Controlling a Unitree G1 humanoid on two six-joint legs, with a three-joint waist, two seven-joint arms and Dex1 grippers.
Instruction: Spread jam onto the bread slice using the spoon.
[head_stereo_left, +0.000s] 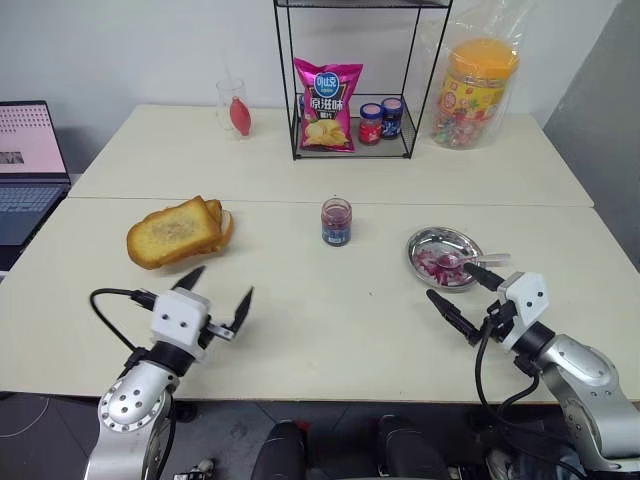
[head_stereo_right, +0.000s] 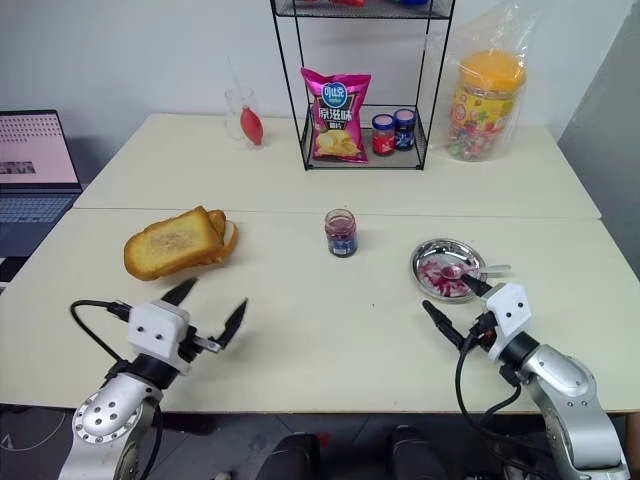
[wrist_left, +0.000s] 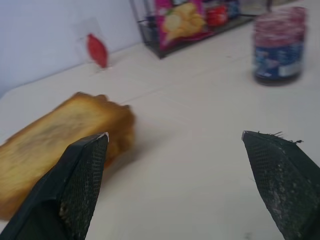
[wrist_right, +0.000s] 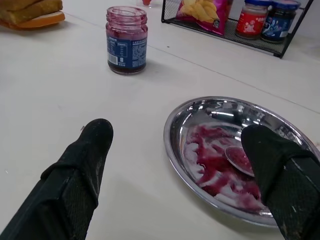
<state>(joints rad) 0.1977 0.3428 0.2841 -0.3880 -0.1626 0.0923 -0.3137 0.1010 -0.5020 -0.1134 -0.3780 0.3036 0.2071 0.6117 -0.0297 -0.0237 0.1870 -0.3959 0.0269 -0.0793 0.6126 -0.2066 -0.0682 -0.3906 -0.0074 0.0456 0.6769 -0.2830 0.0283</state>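
- Two sets of black fingers hang above the near edge of the counter (head_stereo_left: 330, 300), both spread wide and holding nothing.
- Left gripper (head_stereo_left: 220, 296) sits just short of the toast pile, its fingers (wrist_left: 82, 170) parted with bare counter between them.
- Right gripper (head_stereo_left: 462, 297) points toward the round steel dish (head_stereo_left: 424, 246), one fingertip (wrist_right: 97, 132) near its rim, the other finger crossing over the dish's edge in the right wrist view; no contact can be confirmed.
- Bread slice (head_stereo_left: 174, 231) lies on top of the stacked toast, golden face up, at the left of the counter.
- Jam (wrist_right: 212, 162) is smeared red across the dish floor; the clear jar (head_stereo_left: 336, 221) with the blue label stands lidless near the counter's middle, between the toast and the dish.
- Spoon (head_stereo_left: 468, 259) rests in the dish, bowl in the jam, handle sticking out over the rim to the right.
- Behind, a wire rack (head_stereo_left: 410, 140) holds a pink chip bag (head_stereo_left: 327, 105) and two small lidded jars (head_stereo_left: 381, 121).
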